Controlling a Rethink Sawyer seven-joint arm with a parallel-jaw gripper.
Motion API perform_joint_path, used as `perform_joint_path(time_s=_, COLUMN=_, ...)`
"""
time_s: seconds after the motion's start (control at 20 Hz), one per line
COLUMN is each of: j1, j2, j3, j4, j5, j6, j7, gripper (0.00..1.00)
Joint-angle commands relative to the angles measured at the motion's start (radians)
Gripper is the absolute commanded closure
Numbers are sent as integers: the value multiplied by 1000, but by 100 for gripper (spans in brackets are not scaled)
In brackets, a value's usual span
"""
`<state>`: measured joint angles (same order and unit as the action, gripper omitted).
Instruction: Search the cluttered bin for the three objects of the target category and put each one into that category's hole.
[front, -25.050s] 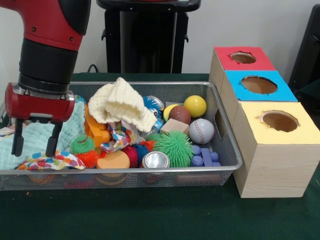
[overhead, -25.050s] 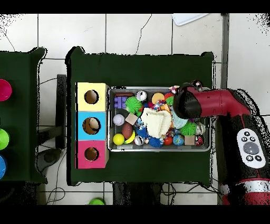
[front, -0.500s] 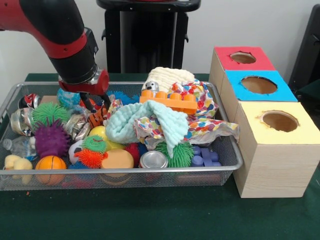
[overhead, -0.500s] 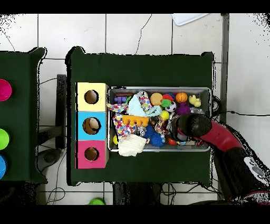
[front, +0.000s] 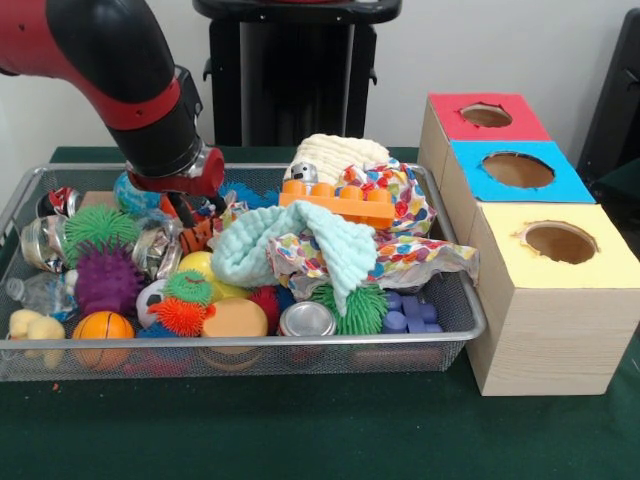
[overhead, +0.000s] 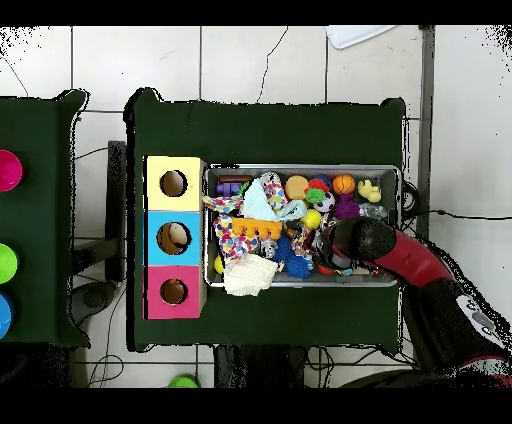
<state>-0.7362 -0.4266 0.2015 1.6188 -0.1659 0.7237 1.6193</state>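
Observation:
The silver wire-mesh bin (front: 300, 343) is full of toys and cloths. My gripper (front: 192, 212) is down in the bin's far left part, right at the orange tiger-striped plush (front: 195, 237); its tips are buried among the toys. The pale yellow plush (front: 34, 327) lies in the bin's near left corner and also shows in the overhead view (overhead: 370, 190). A tan-orange rounded thing (front: 235, 318) sits at the front rim. The red-surround hole (front: 486, 115) tops the far end of the wooden box (front: 545, 330). In the overhead view the gripper (overhead: 330, 252) is over the bin (overhead: 300, 168).
Spiky rubber balls (front: 104, 277), a small basketball (front: 101, 326), an orange brick (front: 337, 204), a mint cloth (front: 285, 245), a dotted cloth (front: 400, 215) and a silver can (front: 306, 320) crowd the bin. The blue hole (front: 517, 169) and yellow hole (front: 560, 241) sit nearer.
The arm has shifted slightly right and the gripper has sunk lower into the toys by the tiger-striped plush. The toys have not visibly moved.

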Motion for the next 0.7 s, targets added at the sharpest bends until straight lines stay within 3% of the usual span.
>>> perform_joint_path(time_s=0.05, j1=-14, j2=79, j3=12, j4=-19, j5=-18, j6=-118, j7=82, gripper=0)
perform_joint_path(time_s=0.5, j1=-19, j2=75, j3=23, j4=-3, j5=-34, j6=-168, j7=59, gripper=0)
perform_joint_path(time_s=0.55, j1=-21, j2=74, j3=25, j4=-2, j5=-40, j6=-178, j7=54, gripper=100)
perform_joint_path(time_s=0.7, j1=-10, j2=52, j3=19, j4=3, j5=-35, j6=-153, j7=59, gripper=100)
